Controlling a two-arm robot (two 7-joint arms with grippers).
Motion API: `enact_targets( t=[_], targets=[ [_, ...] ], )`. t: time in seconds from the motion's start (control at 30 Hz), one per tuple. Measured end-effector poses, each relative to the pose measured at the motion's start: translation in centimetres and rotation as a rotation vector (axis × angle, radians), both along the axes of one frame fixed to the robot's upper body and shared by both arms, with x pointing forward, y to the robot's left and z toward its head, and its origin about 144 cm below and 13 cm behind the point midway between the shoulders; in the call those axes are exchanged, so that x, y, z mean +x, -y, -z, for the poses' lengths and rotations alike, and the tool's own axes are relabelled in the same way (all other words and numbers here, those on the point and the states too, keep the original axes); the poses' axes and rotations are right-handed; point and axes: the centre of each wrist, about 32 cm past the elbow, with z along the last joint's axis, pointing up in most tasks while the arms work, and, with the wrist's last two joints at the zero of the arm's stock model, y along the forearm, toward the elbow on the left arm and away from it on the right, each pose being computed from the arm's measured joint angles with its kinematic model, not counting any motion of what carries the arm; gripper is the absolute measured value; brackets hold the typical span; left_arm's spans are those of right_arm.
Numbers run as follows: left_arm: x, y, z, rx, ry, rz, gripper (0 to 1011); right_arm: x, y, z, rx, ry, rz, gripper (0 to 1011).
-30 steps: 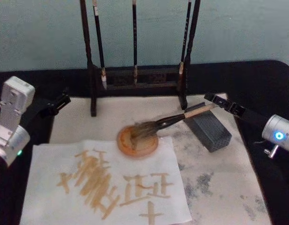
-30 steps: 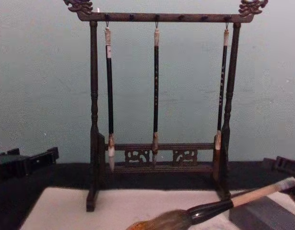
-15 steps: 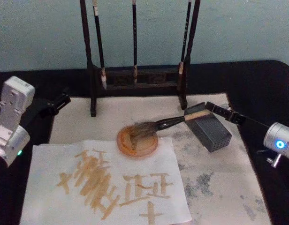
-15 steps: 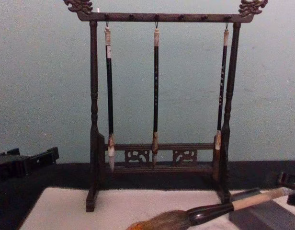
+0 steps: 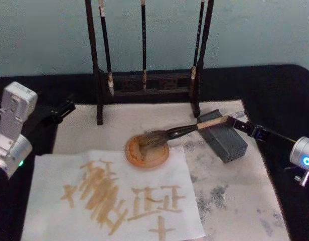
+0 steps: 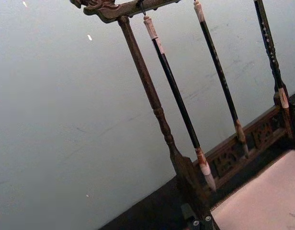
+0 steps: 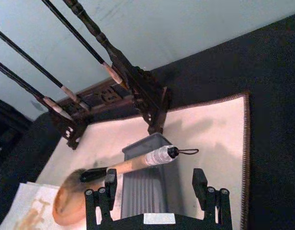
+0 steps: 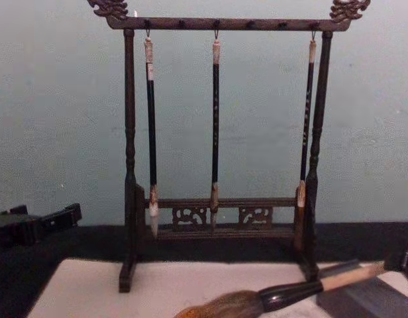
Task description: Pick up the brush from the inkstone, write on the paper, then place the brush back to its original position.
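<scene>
We see the large calligraphy brush (image 5: 187, 131) with its thick pale tan handle, black ferrule and bushy grey-brown head lying at a slant: bristles in the round orange-brown inkstone dish (image 5: 147, 151), handle propped on the dark grey ribbed block (image 5: 223, 136). The off-white paper sheet (image 5: 114, 198), bearing tan strokes, lies in front of the dish on the black table (image 5: 280, 95), with the dark wooden brush rack (image 5: 144, 80) behind.

The right gripper (image 7: 152, 189) sits just behind the white end cap; its jaws are open wide and hold nothing. We judge the brush replaced and released. The right arm reaches in low from the right, forearm near level, aimed across the handle.

We judge the brush light and stiff in the handle, soft and wet at the head; the smooth round handle may roll, so the mid-handle, clear of the ferrule, suits a grasp.

The left gripper (image 5: 64, 108) is parked at the table's left; its jaws are open.
</scene>
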Motion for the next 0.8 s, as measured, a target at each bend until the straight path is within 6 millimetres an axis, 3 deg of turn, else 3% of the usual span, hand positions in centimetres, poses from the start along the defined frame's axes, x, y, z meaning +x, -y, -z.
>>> enact_targets(
  t=[0.5, 0.8],
  targets=[
    [0.0, 0.0, 0.0, 0.0, 0.0, 0.0, 1002, -2.2, -0.2, -2.5, -0.22, 0.096, 0.0, 1008],
    [0.0, 0.0, 0.0, 0.0, 0.0, 0.0, 1002, -4.5, -0.8, -4.2, -0.351, 0.214, -0.024, 1008]
  ],
)
